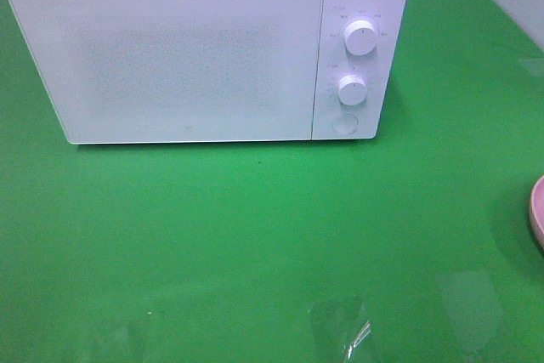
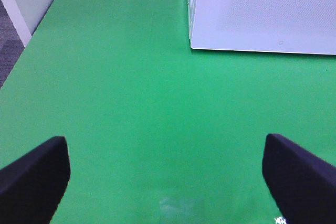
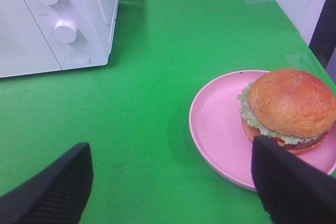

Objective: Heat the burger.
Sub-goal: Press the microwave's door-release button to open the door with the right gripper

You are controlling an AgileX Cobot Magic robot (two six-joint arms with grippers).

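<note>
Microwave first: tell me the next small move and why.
Probably bring the right gripper, open and empty, toward the round button low on the microwave front, which looks like the door release. The door is shut, and the burger sits on its pink plate out on the green table, so nothing can go in until the door opens.

Microwave (image 1: 195, 48) at back, door (image 1: 170, 57) shut, no way in. Bare green tabletop (image 1: 255, 235) in front: free passage. Only obstacle at right edge: pink plate (image 3: 220, 124) with burger (image 3: 291, 103).
</note>
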